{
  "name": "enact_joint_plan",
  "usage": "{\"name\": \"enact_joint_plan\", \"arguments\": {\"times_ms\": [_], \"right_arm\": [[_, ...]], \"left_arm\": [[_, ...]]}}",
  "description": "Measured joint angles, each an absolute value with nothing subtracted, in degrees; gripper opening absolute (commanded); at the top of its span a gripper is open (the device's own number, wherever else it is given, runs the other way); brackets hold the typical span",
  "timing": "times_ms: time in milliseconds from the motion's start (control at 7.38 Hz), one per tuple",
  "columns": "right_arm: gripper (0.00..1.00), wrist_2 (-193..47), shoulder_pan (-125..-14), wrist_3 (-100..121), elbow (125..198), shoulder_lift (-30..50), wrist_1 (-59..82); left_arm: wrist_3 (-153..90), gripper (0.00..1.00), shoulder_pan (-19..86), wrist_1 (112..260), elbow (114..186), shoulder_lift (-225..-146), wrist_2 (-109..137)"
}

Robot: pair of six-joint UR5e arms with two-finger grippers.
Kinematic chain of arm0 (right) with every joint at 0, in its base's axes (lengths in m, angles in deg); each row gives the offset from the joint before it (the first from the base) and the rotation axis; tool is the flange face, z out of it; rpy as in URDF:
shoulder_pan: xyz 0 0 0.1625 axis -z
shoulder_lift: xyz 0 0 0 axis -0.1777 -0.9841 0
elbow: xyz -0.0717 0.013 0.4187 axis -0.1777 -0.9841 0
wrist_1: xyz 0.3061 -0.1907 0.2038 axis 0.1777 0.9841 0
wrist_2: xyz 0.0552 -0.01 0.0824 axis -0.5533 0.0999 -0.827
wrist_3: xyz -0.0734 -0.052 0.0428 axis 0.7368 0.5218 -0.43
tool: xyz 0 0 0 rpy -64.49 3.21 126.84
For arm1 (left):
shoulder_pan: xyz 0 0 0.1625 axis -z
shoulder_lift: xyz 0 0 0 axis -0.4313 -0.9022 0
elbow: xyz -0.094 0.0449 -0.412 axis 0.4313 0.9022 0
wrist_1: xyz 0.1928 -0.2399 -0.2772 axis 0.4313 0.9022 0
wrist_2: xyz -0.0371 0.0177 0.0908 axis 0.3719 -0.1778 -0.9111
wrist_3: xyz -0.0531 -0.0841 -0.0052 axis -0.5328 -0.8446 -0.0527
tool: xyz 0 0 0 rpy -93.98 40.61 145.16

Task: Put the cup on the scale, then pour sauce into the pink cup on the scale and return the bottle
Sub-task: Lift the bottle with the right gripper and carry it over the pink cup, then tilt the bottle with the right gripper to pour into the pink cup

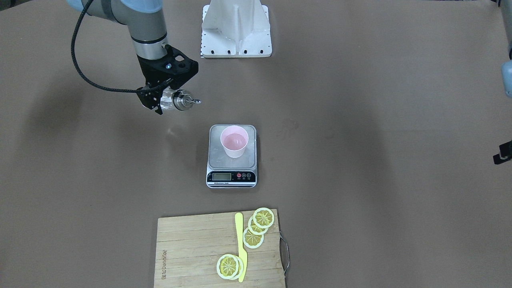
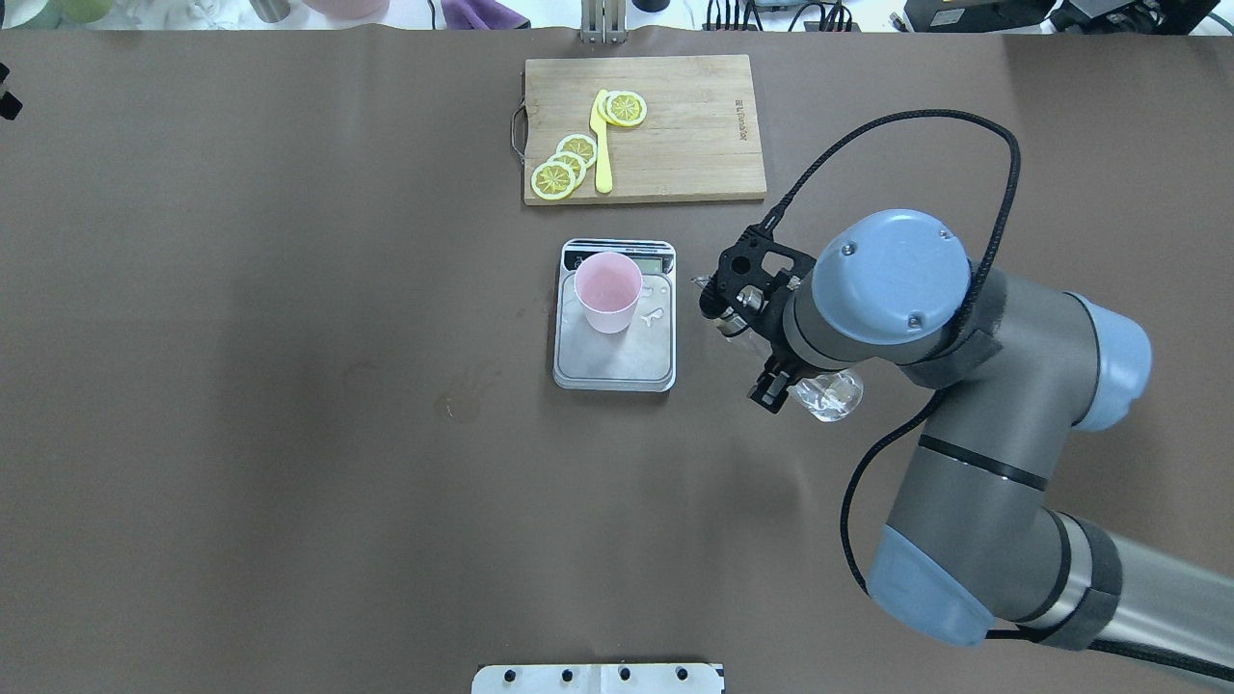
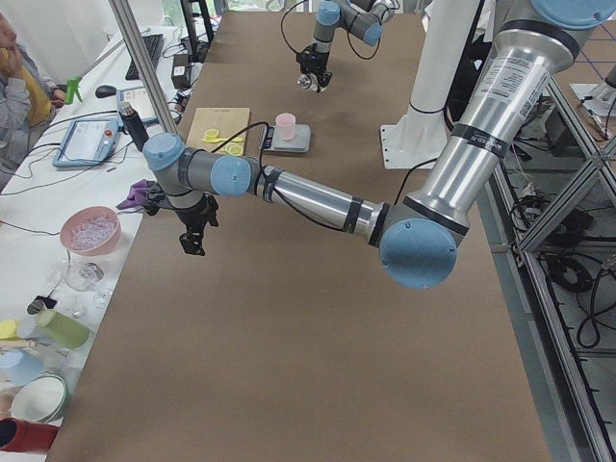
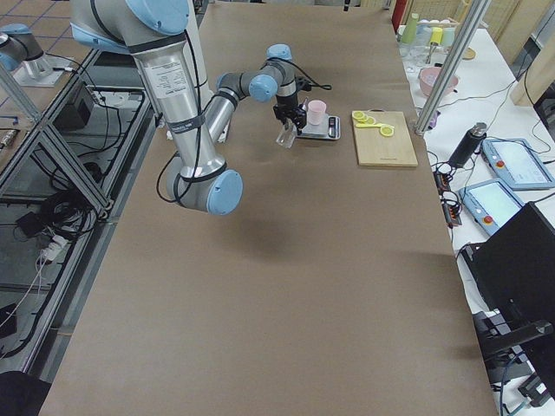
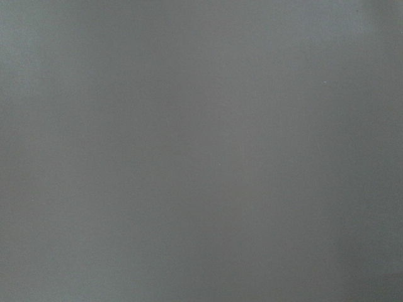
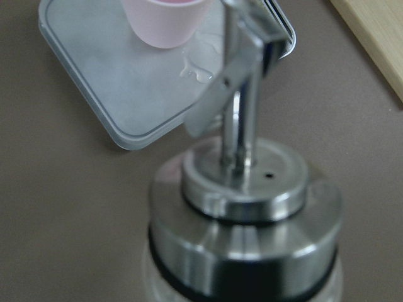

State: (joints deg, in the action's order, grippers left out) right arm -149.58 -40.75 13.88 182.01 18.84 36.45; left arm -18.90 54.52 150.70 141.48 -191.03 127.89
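Observation:
The pale pink cup [image 1: 234, 141] stands upright on the silver platform of the scale [image 1: 230, 175], near its middle; both also show in the overhead view, the cup [image 2: 607, 289] and the scale [image 2: 617, 366]. My right gripper [image 1: 161, 101] is shut on the clear glass bottle [image 2: 827, 395], held tilted above the table beside the scale, its metal pourer cap [image 6: 245, 207] pointing toward the cup. A few clear drops [image 6: 196, 70] lie on the platform. My left gripper [image 3: 195, 234] hovers far off over bare table; I cannot tell whether it is open.
A wooden cutting board [image 1: 192, 248] with lemon slices [image 1: 256, 228] and a yellow knife [image 1: 241, 248] lies beyond the scale, on the operators' side. The white robot base plate [image 1: 236, 36] sits at my edge. Bowls and cups [image 3: 89, 229] stand off the table's side.

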Motion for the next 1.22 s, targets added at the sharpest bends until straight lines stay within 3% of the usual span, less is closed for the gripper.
{"name": "enact_joint_plan", "arguments": {"times_ms": [813, 1219], "right_arm": [[0.0, -149.52, -40.85, 13.34, 170.55, 30.99, 46.3], [0.0, -145.59, -40.88, 13.37, 168.52, 34.1, 51.31]], "left_arm": [[-18.89, 0.98, 54.52, 152.99, 141.9, -188.9, 127.92], [-18.89, 0.98, 54.52, 153.0, 141.99, -188.93, 127.92]]}}
